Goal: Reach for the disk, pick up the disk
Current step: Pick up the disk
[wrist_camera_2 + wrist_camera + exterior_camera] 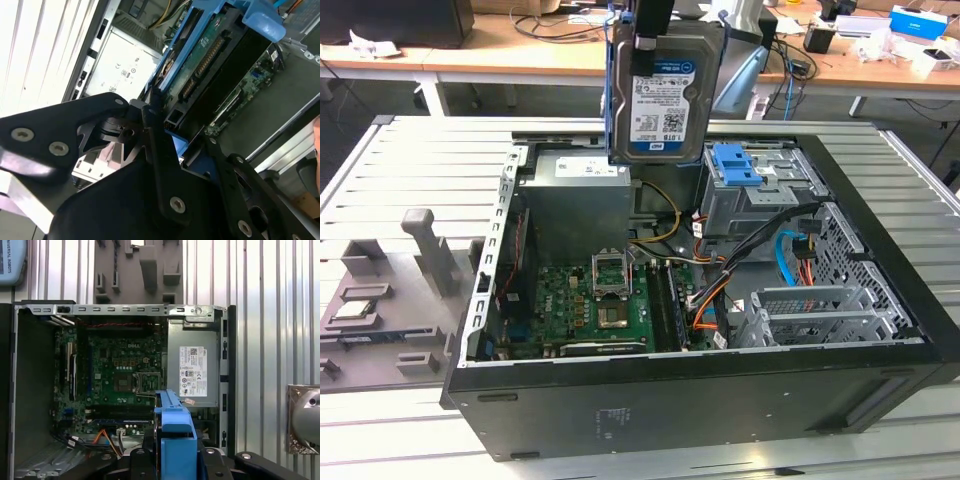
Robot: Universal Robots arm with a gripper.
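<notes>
The disk (660,95) hangs upright in the air above the back of the open computer case (700,390), its white-and-blue label facing the exterior camera and its blue bracket running along the edges. My gripper (646,22) is shut on its top edge. In the second wrist view the disk (210,55) shows its green circuit side inside the blue bracket, with the black fingers (152,125) clamped on the bracket end. The first wrist view looks along the blue bracket (175,435) edge-on, with the case below it.
Inside the case lie the motherboard (590,300), a grey power supply (580,195) and a silver drive cage with a blue latch (738,165). A grey fixture tray (390,300) holding a small chip sits at the exterior view's left on the slatted table (420,160).
</notes>
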